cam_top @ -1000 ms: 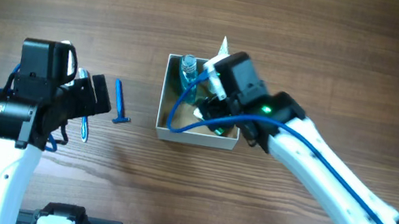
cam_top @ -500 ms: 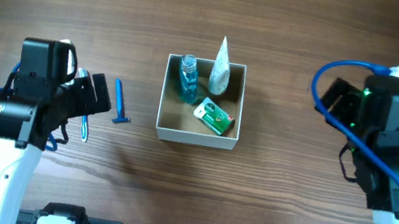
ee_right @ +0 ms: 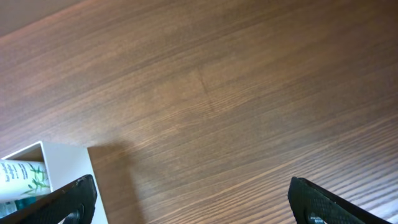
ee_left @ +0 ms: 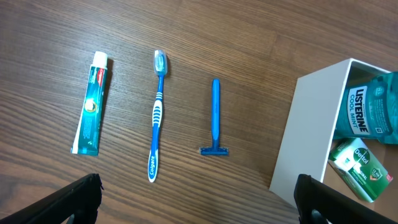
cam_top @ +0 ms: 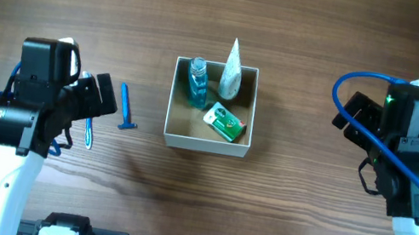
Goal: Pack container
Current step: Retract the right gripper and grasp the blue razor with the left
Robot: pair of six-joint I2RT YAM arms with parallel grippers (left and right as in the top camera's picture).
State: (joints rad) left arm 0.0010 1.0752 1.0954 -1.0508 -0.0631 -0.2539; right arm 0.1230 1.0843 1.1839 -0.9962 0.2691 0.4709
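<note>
Container (cam_top: 205, 143) sits mid-table holding a Listerine bottle (cam_top: 197, 82), white tube (cam_top: 232, 71) and green packet (cam_top: 224, 122). Razor (ee_left: 214, 118), toothbrush (ee_left: 157, 115) and toothpaste (ee_left: 91, 102) lie parallel to its left, razor nearest, below the left gripper (ee_left: 199, 186). Its fingers are spread wide and empty, as are those of the right gripper (ee_right: 189, 193), off to the container's right.

box (cam_top: 175, 139): 1
mouthwash bottle (cam_top: 197, 81): 1
white tube (cam_top: 232, 70): 1
green packet (cam_top: 223, 123): 1
razor (cam_top: 125, 108): 1
toothbrush (ee_left: 158, 112): 1
toothpaste (ee_left: 91, 103): 1
toiletries, my total: 6
</note>
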